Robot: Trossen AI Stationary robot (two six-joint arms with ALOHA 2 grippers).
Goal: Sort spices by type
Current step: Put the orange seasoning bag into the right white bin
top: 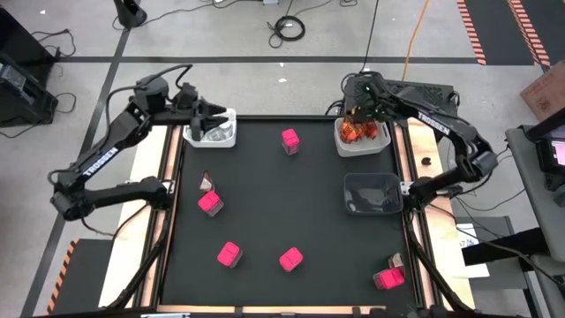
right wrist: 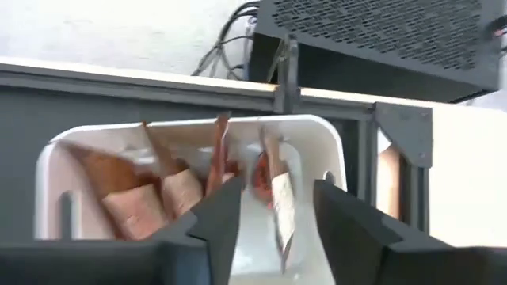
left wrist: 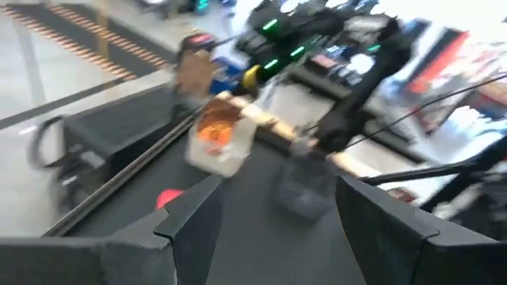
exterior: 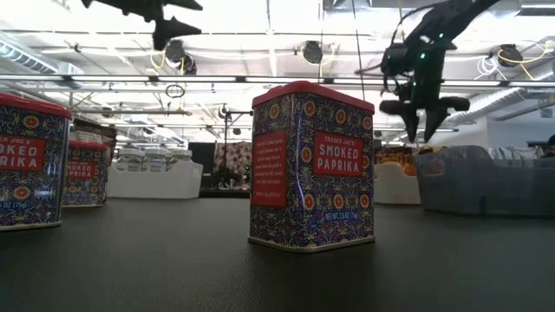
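Right wrist view: sachets [right wrist: 158,198] upright, on end, in white bin [right wrist: 333,158].

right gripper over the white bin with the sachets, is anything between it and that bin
Only a sachet. The right gripper hangs directly above the white bin, fingers open, with sachets lying inside and one sachet standing between the fingers. The left gripper waits over the other white bin.

The left gripper [top: 210,121] is being held open at the far left; the right gripper [top: 360,113] is being held parted, pointing downward.
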